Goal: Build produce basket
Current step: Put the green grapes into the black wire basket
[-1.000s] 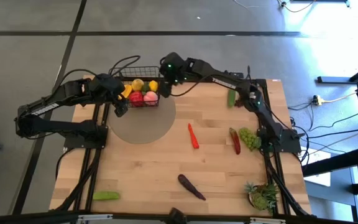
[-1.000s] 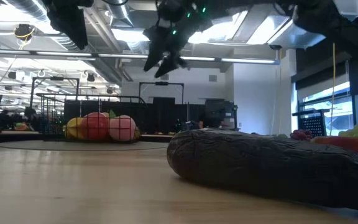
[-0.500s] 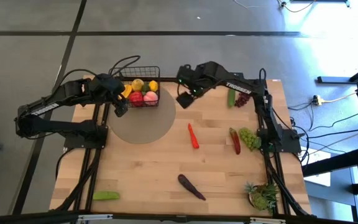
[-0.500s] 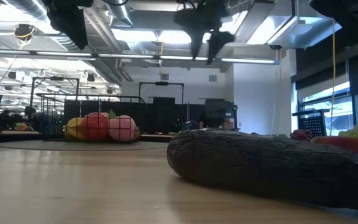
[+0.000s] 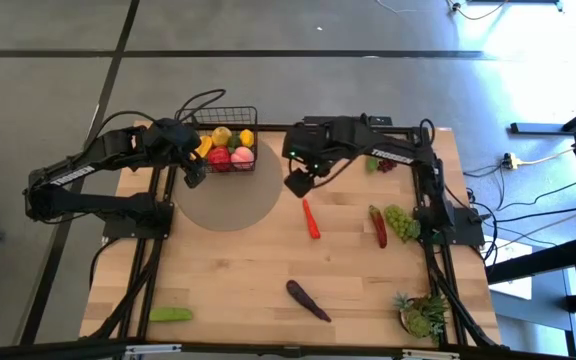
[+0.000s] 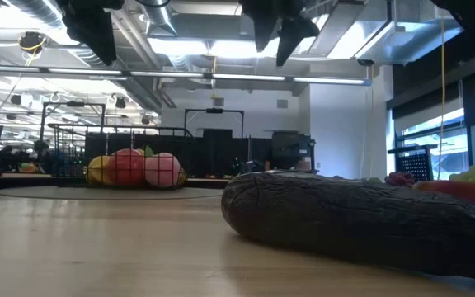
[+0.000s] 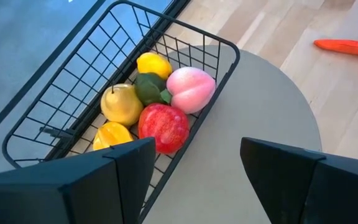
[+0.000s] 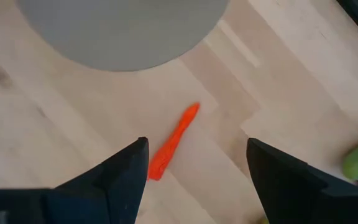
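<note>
The job looks about half done: the basket [image 5: 230, 140] sits at the far left of the table on a grey round mat [image 5: 230, 200] and holds an apple [image 7: 164, 127], peach [image 7: 190, 89], pear [image 7: 121, 104] and lemons [image 7: 154, 64]. Loose on the wood are grapes [image 5: 401, 222], an eggplant [image 5: 308, 300], a carrot, a red chili [image 5: 311, 218] and green pieces. The right gripper [image 5: 297, 183] hangs spread and empty above the carrot; the left gripper [image 5: 194, 172], also spread and empty, waits beside the basket.

Fruit-filled black wire basket [image 5: 231, 131] on grey mat [image 5: 230, 200]
</note>
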Controlling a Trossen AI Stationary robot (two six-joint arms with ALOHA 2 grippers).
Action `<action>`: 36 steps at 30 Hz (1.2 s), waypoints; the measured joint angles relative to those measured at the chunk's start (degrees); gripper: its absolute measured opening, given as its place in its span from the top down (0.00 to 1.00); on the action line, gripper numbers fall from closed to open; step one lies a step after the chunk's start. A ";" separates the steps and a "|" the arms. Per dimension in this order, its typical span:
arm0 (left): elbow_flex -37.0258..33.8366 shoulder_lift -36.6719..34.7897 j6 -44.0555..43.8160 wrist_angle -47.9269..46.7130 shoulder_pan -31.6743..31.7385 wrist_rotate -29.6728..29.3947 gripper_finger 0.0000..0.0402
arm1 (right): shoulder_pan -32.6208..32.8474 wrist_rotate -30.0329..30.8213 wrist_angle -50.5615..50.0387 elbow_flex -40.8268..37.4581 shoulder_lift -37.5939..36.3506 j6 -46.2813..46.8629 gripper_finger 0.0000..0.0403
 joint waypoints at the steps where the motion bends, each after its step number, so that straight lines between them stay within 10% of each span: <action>1: 0.00 0.00 0.02 -0.02 0.00 0.00 0.44 | 0.45 0.03 0.02 -0.04 -0.35 0.01 0.36; 23: 0.00 0.02 0.02 6.60 -0.02 3.48 0.44 | 5.93 -8.92 0.02 -48.55 -35.70 24.72 0.36; 36: 0.00 0.66 0.02 10.29 -0.04 3.47 0.44 | 6.08 -9.21 0.29 -74.56 -41.27 26.88 0.36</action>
